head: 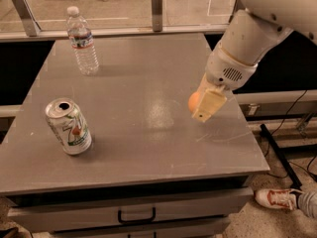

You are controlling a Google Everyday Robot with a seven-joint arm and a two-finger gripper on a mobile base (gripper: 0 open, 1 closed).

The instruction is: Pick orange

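The orange (193,101) is a small round matte orange fruit, partly hidden behind the cream fingers (211,103). My gripper (202,104) is shut on it and holds it above the right part of the grey table (148,83), clear of the surface. The big white arm comes in from the upper right.
A soda can (69,127) stands at the front left of the table. A clear water bottle (82,42) stands at the back left. A drawer with a handle (136,216) sits below the table's front edge. A shoe (277,198) and cables lie on the floor at the right.
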